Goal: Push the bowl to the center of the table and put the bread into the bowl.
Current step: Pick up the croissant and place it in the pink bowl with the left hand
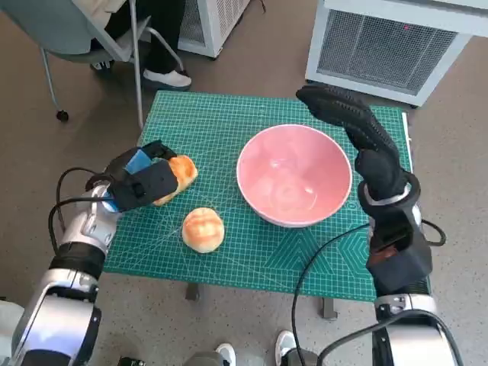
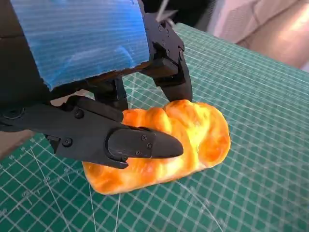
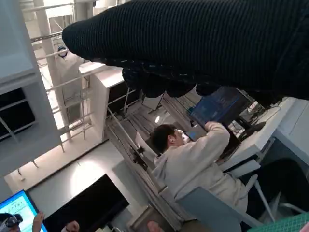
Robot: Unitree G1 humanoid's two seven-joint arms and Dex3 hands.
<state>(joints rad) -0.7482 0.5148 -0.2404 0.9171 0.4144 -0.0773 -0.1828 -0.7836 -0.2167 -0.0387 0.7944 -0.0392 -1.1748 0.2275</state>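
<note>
An elongated golden bread (image 1: 181,173) (image 2: 193,135) lies on the green cutting mat (image 1: 221,122) at the table's left side. My left hand (image 1: 141,181) (image 2: 87,43) grips it, black fingers (image 2: 140,145) across its near side and others behind it. A round bun (image 1: 203,229) sits loose near the front edge. The pink bowl (image 1: 263,206) stands empty, right of the middle. My right hand (image 1: 351,118) (image 3: 203,43) hovers with fingers stretched out at the bowl's far right rim, holding nothing.
A white slatted unit (image 1: 389,46) stands beyond the table's far right corner. A grey chair (image 1: 76,30) and a person's feet (image 1: 168,78) are at the far left. In the right wrist view a person (image 3: 193,164) sits at a desk.
</note>
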